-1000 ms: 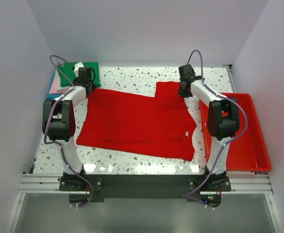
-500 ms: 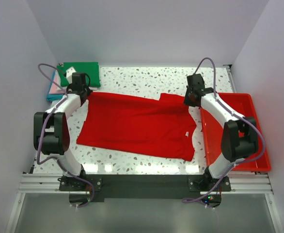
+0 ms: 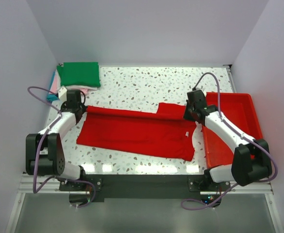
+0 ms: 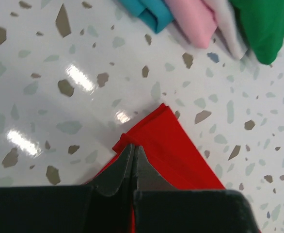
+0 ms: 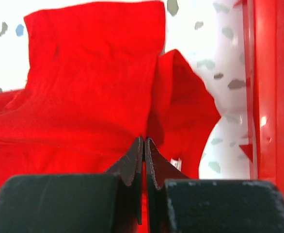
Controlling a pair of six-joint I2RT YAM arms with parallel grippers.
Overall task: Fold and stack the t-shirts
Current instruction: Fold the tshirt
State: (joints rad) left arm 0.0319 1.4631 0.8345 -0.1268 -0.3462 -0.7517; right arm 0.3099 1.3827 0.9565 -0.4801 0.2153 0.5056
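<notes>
Plain bright red cloth t-shirt lay spread on speckled white bench, left fingers clamped on its far-left corner, right fingers clamped on its far-right fold.

Pale lavender walls are closing in a white speckled table on three sides while light is glaring off its glossy top and an aluminium rail is running along its near edge.
</notes>
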